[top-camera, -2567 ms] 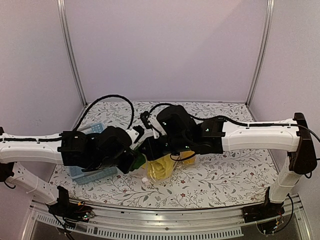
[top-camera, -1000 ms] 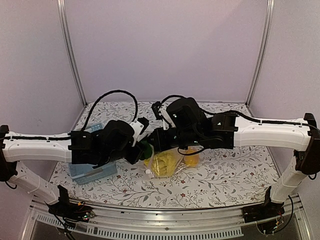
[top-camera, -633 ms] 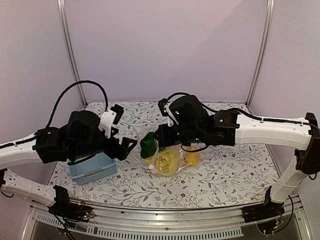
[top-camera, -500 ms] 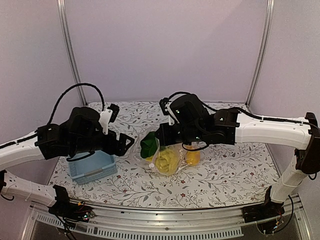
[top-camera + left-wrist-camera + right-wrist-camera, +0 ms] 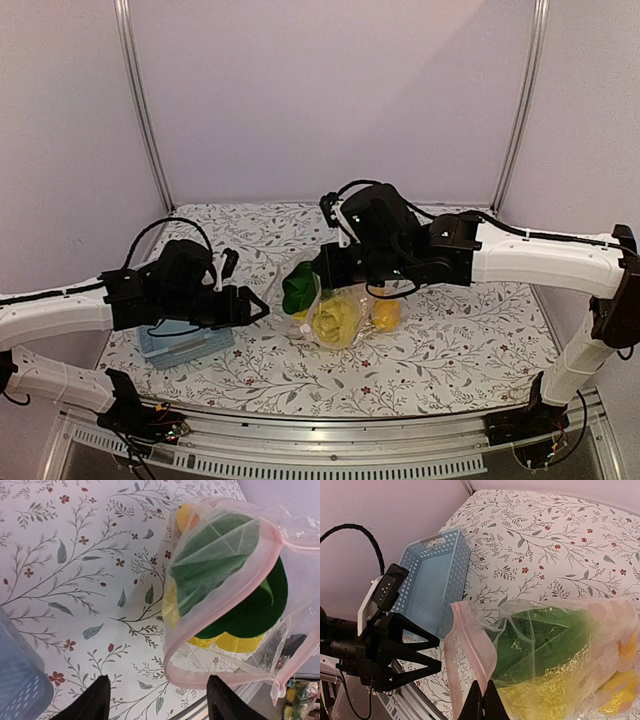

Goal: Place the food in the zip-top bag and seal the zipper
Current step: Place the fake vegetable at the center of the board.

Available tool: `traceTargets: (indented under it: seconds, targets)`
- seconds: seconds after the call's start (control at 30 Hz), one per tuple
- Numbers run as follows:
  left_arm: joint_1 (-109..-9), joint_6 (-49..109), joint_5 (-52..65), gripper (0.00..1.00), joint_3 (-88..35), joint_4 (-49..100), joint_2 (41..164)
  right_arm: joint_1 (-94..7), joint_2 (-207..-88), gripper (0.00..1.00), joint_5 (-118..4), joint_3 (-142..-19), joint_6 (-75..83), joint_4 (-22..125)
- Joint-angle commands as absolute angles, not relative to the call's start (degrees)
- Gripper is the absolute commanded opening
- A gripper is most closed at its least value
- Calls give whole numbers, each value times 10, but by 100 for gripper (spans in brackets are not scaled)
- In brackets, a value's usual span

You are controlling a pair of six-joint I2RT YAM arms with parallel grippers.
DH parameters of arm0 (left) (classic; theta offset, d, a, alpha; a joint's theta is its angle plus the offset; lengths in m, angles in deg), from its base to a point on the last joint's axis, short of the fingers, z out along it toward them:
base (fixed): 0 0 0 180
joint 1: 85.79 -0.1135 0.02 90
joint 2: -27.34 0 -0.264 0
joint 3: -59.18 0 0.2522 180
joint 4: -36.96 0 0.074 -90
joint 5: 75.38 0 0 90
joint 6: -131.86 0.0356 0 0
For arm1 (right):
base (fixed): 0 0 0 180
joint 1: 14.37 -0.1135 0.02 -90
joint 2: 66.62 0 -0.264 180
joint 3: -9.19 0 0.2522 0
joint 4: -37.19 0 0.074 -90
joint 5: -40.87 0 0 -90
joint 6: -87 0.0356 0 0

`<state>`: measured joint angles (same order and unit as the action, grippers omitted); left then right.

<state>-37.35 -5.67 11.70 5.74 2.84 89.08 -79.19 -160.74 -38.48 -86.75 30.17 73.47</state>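
Several foods [image 5: 225, 580] crowd the crinkly zip-top bag [image 5: 466, 645], mouth seemingly unsealed.

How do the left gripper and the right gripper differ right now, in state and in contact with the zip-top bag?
The left gripper is open and empty, while the right gripper is shut on the pink mouth edge of the zip-top bag. The left gripper sits apart from the bag, near the blue basket, while the right gripper touches the bag and holds that edge. Both are close to the bag's open mouth.
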Motion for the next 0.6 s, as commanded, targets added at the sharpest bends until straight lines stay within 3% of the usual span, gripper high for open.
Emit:
traceTargets:
  seconds: [0.0, 0.33, 0.57]
  targets:
    - [-385, -95, 81, 63, 79, 92, 883, -787, -1587, 0, -373, -887, 293, 737]
    - [-395, -99, 65, 40, 80, 117, 922, -787, -1584, 0, -375, -887, 288, 738]
    - [-395, -96, 69, 36, 75, 110, 930, -787, -1585, 0, -374, -888, 287, 738]
